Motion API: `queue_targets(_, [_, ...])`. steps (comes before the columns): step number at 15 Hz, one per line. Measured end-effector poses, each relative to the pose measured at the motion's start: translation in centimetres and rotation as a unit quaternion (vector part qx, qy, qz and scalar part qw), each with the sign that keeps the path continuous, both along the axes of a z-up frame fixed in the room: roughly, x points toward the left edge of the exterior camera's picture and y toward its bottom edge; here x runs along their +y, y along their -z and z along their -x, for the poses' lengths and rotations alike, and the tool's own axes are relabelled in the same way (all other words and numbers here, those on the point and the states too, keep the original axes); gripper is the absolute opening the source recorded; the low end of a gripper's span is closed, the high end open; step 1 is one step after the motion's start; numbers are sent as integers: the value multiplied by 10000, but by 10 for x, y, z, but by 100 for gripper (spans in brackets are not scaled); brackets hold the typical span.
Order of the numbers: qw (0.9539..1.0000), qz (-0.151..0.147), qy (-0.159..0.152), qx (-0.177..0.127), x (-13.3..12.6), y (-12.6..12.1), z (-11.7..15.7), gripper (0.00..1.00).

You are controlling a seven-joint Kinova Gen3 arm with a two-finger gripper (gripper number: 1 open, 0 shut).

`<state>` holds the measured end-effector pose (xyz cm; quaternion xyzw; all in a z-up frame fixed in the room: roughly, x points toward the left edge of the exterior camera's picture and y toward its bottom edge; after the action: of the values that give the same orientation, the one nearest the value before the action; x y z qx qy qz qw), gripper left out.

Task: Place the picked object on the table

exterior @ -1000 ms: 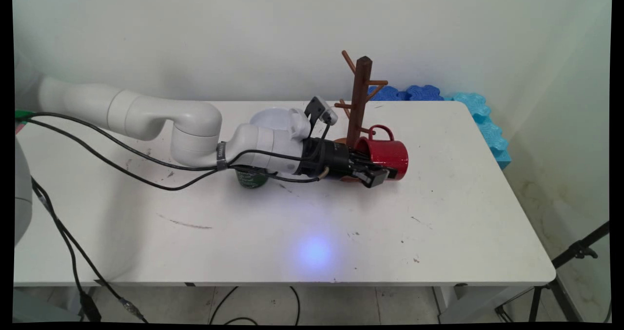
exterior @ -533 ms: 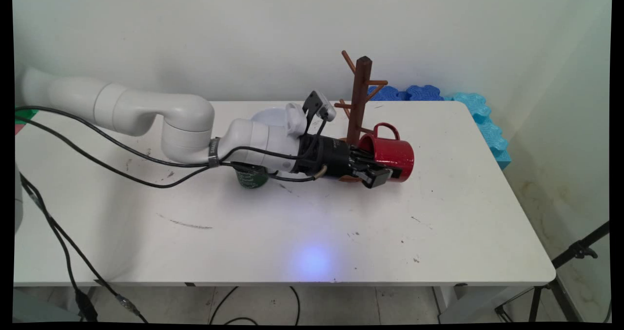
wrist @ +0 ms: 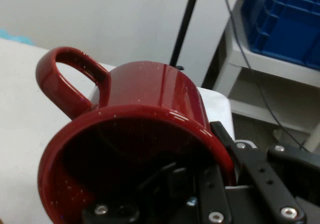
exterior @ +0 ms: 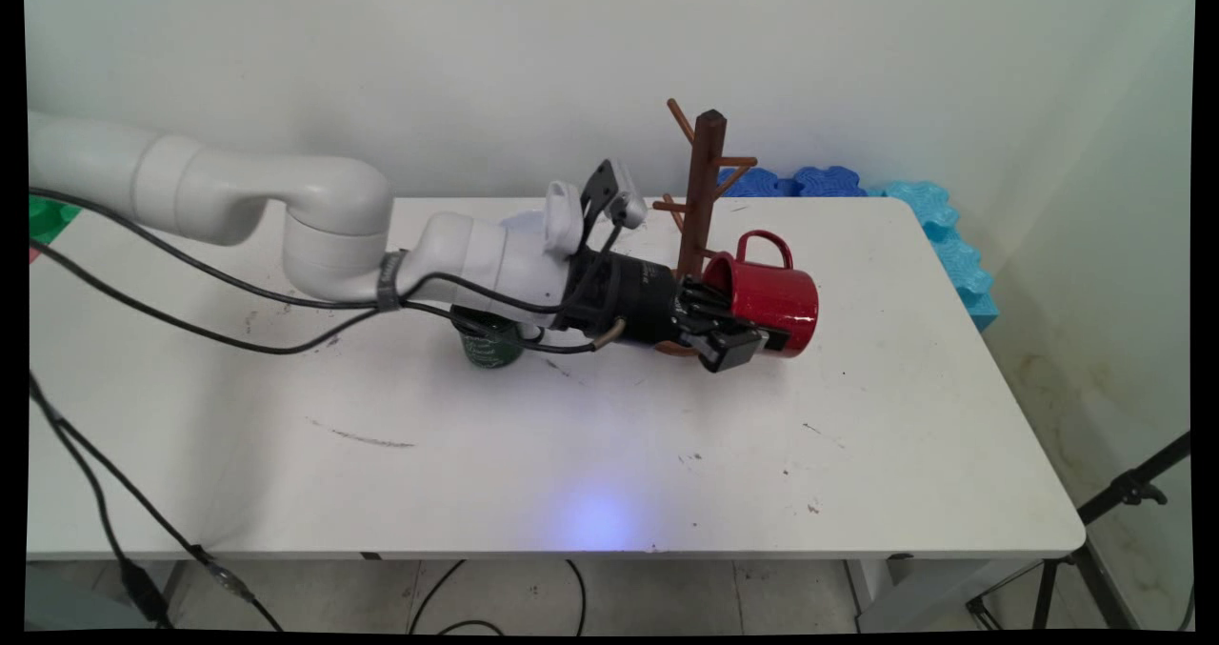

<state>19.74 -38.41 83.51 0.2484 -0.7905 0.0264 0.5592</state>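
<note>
While the white arm [exterior: 314,235] reaches in from the left, low across the white table [exterior: 857,416], its black gripper [exterior: 738,335] grasps a red mug [exterior: 769,294] by the rim: in the hand view one finger [wrist: 215,194] goes inside the mouth of the mug [wrist: 145,134] and the other lies outside against its wall, so the fingers are clamped on the rim between them. This mug lies on its side with the mouth toward the gripper and its handle [exterior: 762,245] pointing up, and its far end is a little lower than the mouth. From the main view I cannot tell if the mug touches the table or is just above it. It is just beside a brown wooden mug tree [exterior: 705,188], on the right of its trunk and near its round base; the tree stands upright near the back edge of the table, with short pegs going out on several sides. Behind the wrist of the arm a white bowl [exterior: 522,224] is partly hidden. Under the forearm stands a dark green cup [exterior: 489,348], also partly covered. Black cables [exterior: 190,292] hang from the arm over the left part of the table. Beyond the far right corner of the table, blue foam pieces [exterior: 914,207] lean along the wall.
</note>
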Motion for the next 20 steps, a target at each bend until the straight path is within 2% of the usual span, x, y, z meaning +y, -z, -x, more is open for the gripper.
queue_targets(6, [9977,403,126,-538,19,-21,-26,0])
queue_targets(10, [9950,405,131,-905,27,-32,-55,0])
queue_targets(20, [9835,581,280,-1687,40,-93,-136,0])
